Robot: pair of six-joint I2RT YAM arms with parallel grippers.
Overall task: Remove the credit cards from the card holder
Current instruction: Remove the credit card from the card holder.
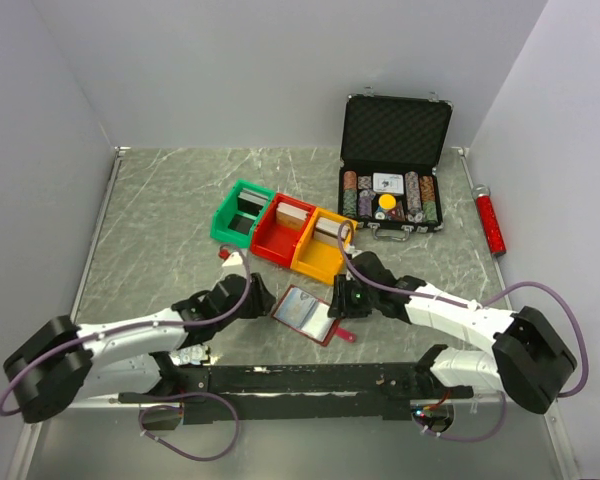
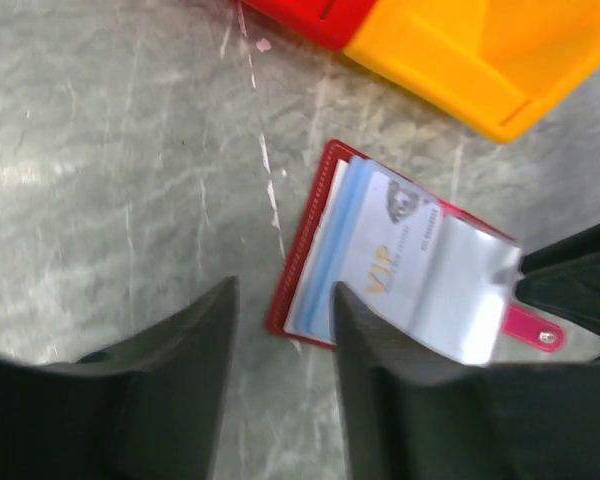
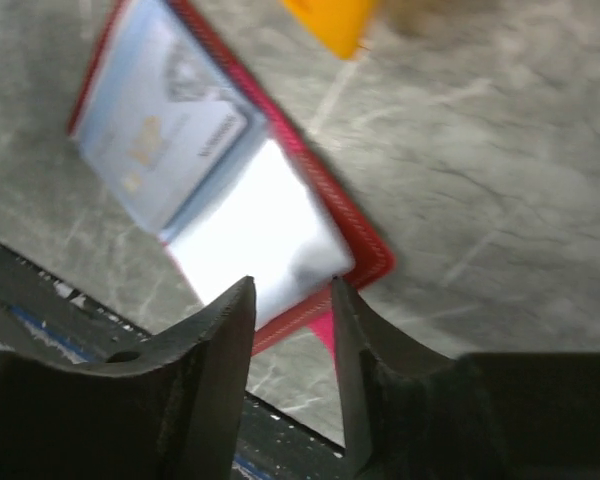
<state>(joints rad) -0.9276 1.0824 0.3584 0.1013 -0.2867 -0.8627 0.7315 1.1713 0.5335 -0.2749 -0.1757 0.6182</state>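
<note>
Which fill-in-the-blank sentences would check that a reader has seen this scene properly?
1. The card holder lies folded ___ on the table, its cards showing.
2. The top credit card bears the gold letters ___.
3. The bin between the green bin and the yellow bin is coloured ___.
Missing words: open; VIP; red.

Robot lab test cell, plain white partition walls (image 1: 280, 70), grey marbled tabletop (image 1: 150, 230), black mounting rail (image 1: 310, 380) (purple cables (image 1: 540, 285) trailing)
</note>
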